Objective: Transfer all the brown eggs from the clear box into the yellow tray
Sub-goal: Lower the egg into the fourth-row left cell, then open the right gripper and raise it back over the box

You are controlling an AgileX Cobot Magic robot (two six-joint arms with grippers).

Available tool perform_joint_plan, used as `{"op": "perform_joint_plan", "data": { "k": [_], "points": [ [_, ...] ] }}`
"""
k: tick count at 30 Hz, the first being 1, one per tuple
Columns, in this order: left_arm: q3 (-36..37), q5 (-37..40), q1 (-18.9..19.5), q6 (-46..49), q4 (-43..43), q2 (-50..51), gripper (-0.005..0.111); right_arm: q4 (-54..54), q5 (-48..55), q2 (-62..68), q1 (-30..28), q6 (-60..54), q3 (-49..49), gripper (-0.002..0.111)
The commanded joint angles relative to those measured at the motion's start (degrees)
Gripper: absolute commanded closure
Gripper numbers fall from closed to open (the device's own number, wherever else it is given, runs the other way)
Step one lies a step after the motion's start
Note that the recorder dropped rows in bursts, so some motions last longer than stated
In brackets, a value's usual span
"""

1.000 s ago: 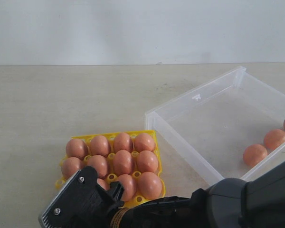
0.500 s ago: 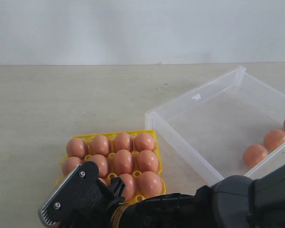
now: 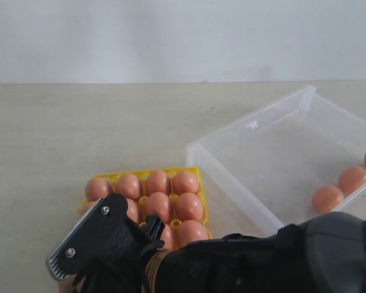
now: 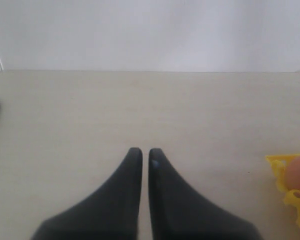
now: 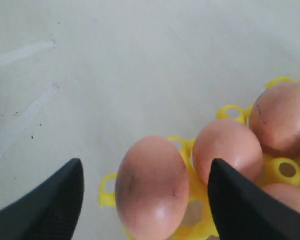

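Brown eggs point(image 3: 158, 206) fill the yellow tray point(image 3: 137, 174), low on the left of the table point(image 3: 79, 134). Only the back row of four and the two right-hand eggs of the next row show whole! The rows in front partly vanish under the right arm point(image 3: 250, 262), and the tray's near edge goes with them, so how many cups are filled, I can't tell. The shells are smooth and reddish-brown with a soft shine on top, seated between yellow pegs.

Over in the clear box point(image 3: 250, 131), just beside the tray on the right, three more eggs point(image 3: 327, 198) sit in a loose line near its right-hand side. The last one is cut by the frame edge.

Now the right wrist view. One egg point(image 5: 152, 190) at the tray's edge, its lower end out of frame, stands between the fingers of the right claw point(image 5: 145, 165). The jaws are wide, with a gap on both sides and nothing gripped. That arm lies low across the front, reaching leftward past the middle. The left claw point(image 4: 141, 152) hovers over bare table, fingers all but touching, holding nothing.
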Motion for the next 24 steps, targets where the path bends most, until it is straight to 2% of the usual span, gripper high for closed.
{"op": "perform_joint_plan", "data": {
  "k": [1,5,11,16,24],
  "points": [
    [-0.1,-0.1,0.1,0.4,-0.3,-0.1,0.103,-0.1,0.9,-4.8,-0.1,-0.2,0.0,0.069],
    [-0.1,-0.1,0.1,0.4,-0.3,-0.1,0.103,-0.1,4.5,-9.7,-0.1,0.4,0.0,0.109],
    [-0.1,-0.1,0.1,0.4,-0.3,-0.1,0.103,-0.1,15.6,-8.1,0.4,9.6,0.0,0.108],
    [-0.1,-0.1,0.1,0.4,-0.3,-0.1,0.103,-0.2,11.9,-6.6,1.9,10.5,0.0,0.108],
    [-0.1,-0.1,0.1,0.4,-0.3,-0.1,0.103,-0.2,12.2,-5.0,1.9,12.3,0.0,0.108]
  ]
}}
